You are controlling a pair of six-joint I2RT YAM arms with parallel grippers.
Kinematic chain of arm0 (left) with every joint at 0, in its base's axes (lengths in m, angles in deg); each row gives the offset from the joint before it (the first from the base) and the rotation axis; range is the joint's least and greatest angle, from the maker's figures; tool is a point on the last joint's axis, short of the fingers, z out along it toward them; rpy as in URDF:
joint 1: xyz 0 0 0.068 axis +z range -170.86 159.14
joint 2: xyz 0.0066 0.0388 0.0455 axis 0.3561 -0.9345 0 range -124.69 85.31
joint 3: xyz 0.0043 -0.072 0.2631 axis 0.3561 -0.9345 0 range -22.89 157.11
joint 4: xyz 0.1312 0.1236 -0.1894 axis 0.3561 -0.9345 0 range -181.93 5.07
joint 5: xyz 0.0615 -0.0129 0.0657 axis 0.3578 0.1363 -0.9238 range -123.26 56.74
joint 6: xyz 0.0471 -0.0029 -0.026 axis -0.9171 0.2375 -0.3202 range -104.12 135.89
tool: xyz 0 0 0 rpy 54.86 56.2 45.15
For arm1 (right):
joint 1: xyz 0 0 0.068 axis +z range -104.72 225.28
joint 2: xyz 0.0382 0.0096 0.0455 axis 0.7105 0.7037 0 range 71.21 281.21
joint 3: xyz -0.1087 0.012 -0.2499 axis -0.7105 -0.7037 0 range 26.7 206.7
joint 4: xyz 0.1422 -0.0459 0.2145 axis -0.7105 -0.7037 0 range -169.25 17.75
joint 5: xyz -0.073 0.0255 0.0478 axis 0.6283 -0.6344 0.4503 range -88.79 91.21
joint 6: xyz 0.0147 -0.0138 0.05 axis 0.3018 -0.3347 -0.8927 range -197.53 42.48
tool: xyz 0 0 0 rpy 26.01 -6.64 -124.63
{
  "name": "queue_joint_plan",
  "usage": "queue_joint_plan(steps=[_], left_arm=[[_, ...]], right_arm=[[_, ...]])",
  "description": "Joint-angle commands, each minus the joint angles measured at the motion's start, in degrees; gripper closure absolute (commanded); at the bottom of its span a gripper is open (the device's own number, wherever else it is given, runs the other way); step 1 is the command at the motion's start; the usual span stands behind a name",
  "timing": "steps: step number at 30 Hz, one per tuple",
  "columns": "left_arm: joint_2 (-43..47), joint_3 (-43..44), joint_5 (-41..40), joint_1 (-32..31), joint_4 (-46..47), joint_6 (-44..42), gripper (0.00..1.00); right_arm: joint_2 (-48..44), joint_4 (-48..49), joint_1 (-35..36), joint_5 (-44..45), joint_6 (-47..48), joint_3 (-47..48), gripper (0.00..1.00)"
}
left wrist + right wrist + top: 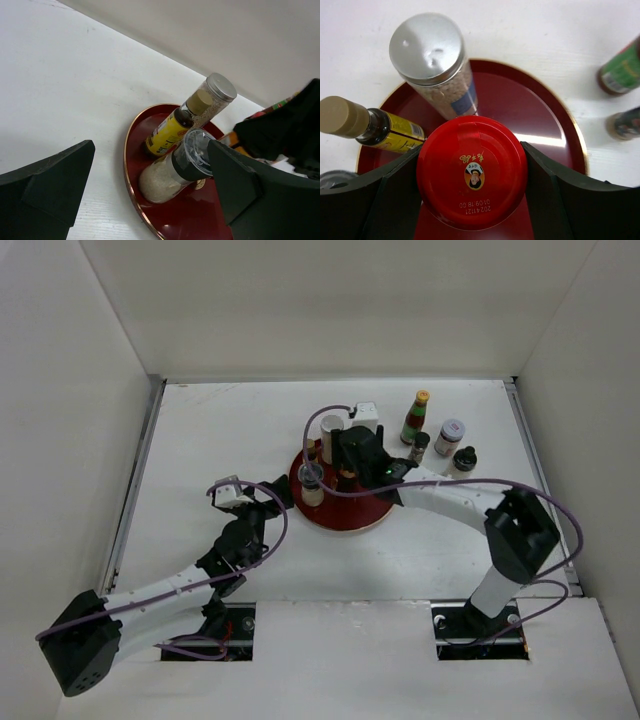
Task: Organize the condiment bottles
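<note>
A round red tray holds a silver-capped bottle, an amber yellow-labelled bottle and a grey-lidded grinder. My right gripper is over the tray, shut on a red-capped jar; I cannot tell whether the jar rests on the tray. In the top view the right gripper hides the jar. My left gripper is open at the tray's left rim, with the grinder close to its right finger. It also shows in the top view.
To the right of the tray on the white table stand a tall green orange-capped bottle, a small dark bottle, a white jar and a black-capped bottle. White walls enclose the table on three sides.
</note>
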Motion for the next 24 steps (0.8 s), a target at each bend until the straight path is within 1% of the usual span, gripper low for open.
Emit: queue_joint_plan(steps=[1, 5, 7, 9, 11, 12, 14, 19, 21, 24], left_arm=[[0.1, 0.3, 0.5, 0.6, 2.6, 2.1, 0.00], [-1.1, 0.5, 1.7, 0.7, 2.9, 2.1, 0.00], [-1.6, 0.7, 1.8, 0.7, 2.7, 2.1, 0.00], [-1.3, 0.8, 1.8, 0.5, 2.6, 2.1, 0.00], [-1.4, 0.6, 2.0, 0.5, 2.9, 2.1, 0.00], [-1.6, 0.7, 2.2, 0.5, 2.9, 2.1, 0.00], [-1.9, 1.2, 3.1, 0.5, 2.5, 2.1, 0.00], [-1.7, 1.0, 3.1, 0.7, 2.5, 2.1, 0.00], [-1.0, 1.0, 3.3, 0.6, 2.3, 2.1, 0.00], [-1.2, 0.7, 3.0, 0.7, 2.6, 2.1, 0.00]], right_arm=[[2.2, 9.6, 0.7, 1.1, -0.1, 7.1, 0.42], [5.8, 10.8, 0.8, 1.9, -0.3, 8.3, 0.42], [7.0, 11.2, 1.2, 2.6, -0.8, 8.2, 0.40], [7.7, 11.3, 1.7, 3.2, -1.2, 7.7, 0.31], [7.9, 11.4, 2.1, 4.1, -1.4, 7.2, 0.17], [7.3, 10.9, 2.2, 4.5, -1.7, 7.1, 0.12], [5.5, 10.2, 2.3, 4.9, -2.1, 6.4, 0.07], [-3.3, 8.7, 2.3, 5.2, -2.5, 1.5, 0.04], [-8.3, 8.8, 1.7, 4.6, -3.3, -2.8, 0.03], [-14.9, 9.8, -2.0, 4.5, -4.2, -10.2, 0.03]])
